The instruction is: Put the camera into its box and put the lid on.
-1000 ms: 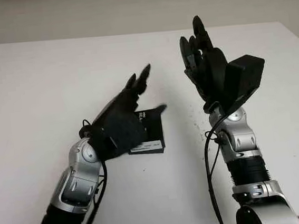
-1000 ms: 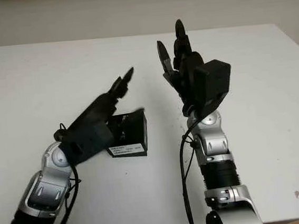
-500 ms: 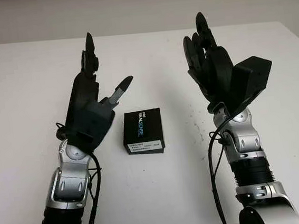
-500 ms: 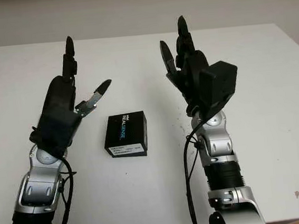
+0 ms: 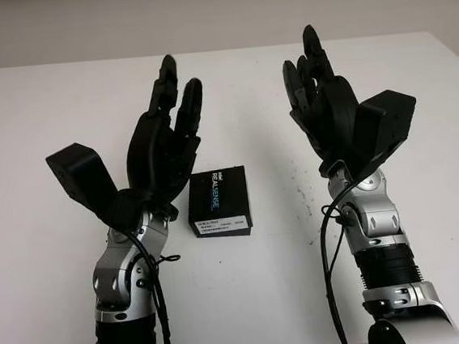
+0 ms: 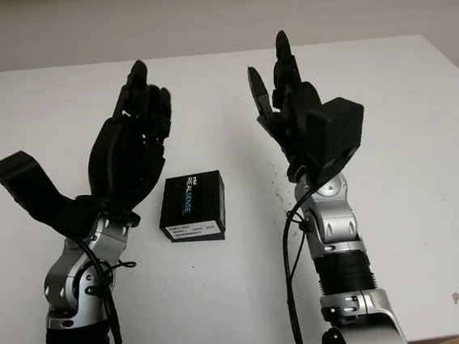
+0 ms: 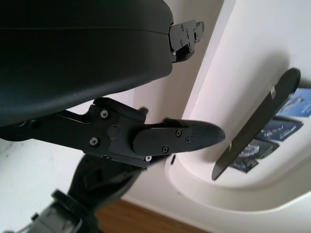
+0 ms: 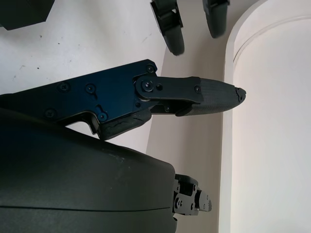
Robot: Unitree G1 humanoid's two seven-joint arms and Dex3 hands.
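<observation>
A small black box point(image 5: 219, 202) with its lid on and "REALSENSE" printed on top lies on the white table point(image 5: 39, 133), between my two arms. My left hand point(image 5: 166, 125) is raised above the table just left of the box, open and holding nothing. Its fingers point up and away. My right hand point(image 5: 312, 83) is raised to the right of the box, also open and empty. In the left wrist view a finger point(image 7: 180, 138) reaches across in front of the ceiling. No loose camera is visible on the table.
The white table stretches wide on all sides of the box. Small dark specks point(image 5: 303, 193) mark the surface right of the box. The table's front edge runs just below the arms' bases.
My left hand lifted off the box, which it covered a second ago, and turned upright beside it. The box now lies uncovered. My right hand barely moved.
</observation>
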